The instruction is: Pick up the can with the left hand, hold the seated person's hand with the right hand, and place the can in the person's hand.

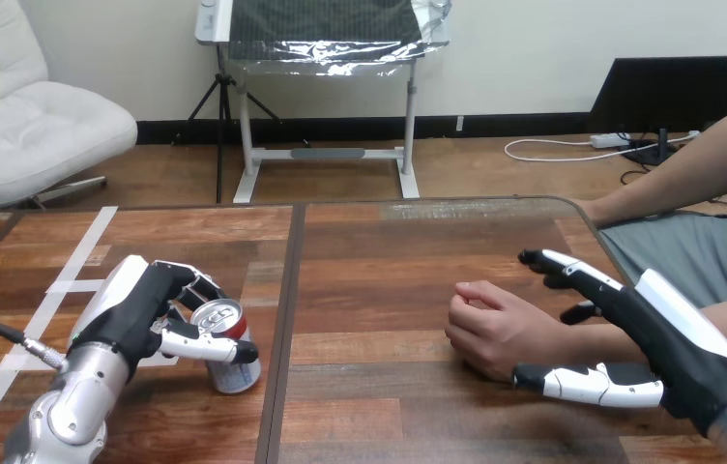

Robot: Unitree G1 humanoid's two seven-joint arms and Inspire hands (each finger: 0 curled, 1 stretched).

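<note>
Can [228,338] upright on the table [389,261] at its left, with the left hand [137,314] curled round its side; the lift appears not yet made. Right hand [664,338] spread, fingers and thumb either side of the person's hand [495,329], not closed on it. Clasp, lift and handover remain.

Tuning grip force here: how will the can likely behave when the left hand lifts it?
The can looks like smooth thin metal, so it may slip in a loose grasp or dent under a hard one. The left hand is curled round its upper part, so the bottom might swing. On its side it would probably roll.
</note>
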